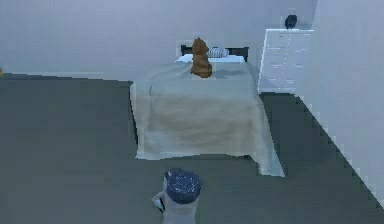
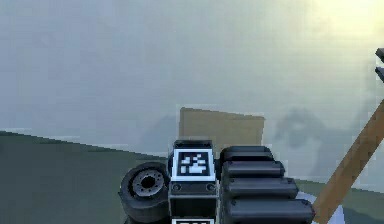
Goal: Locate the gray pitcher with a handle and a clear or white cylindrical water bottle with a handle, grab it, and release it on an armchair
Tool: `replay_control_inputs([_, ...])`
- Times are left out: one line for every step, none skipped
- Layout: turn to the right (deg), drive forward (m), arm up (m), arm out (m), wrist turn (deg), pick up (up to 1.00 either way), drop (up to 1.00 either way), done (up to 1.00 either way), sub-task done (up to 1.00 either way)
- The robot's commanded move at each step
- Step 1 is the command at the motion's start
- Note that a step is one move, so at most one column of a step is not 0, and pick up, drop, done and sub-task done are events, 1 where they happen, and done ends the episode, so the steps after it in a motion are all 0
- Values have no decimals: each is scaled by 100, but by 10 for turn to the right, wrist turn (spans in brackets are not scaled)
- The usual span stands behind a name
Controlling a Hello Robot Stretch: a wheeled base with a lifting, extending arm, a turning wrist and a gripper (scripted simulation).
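A grey pitcher (image 1: 181, 194) with a dark open top and a small handle on its left side stands at the forward view's bottom centre, on the dark floor short of the bed's foot. In the arm side view the arm's dark ribbed bar (image 2: 258, 186) rises from the bottom edge, with a white square marker (image 2: 195, 165) on its left. Left of the marker sits the gripper's dark round body (image 2: 148, 190). Its far end is not clear, so I cannot tell whether it holds anything.
A bed (image 1: 200, 110) with a pale cover stands ahead, a brown stuffed toy (image 1: 201, 60) near its pillows. A white dresser (image 1: 285, 60) stands at the back right by the wall. Behind the arm are a tan box (image 2: 222, 130) and a slanted wooden bar (image 2: 350, 170).
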Motion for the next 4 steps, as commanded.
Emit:
replay_control_inputs([0, 0, 0, 48, 0, 0, 0, 0, 0])
replay_control_inputs([0, 0, 0, 0, 450, 0, 0, 0, 0])
replay_control_inputs([0, 0, 0, 0, 450, 0, 0, 0, 0])
replay_control_inputs([0, 0, 0, 0, 450, 0, 0, 0, 0])
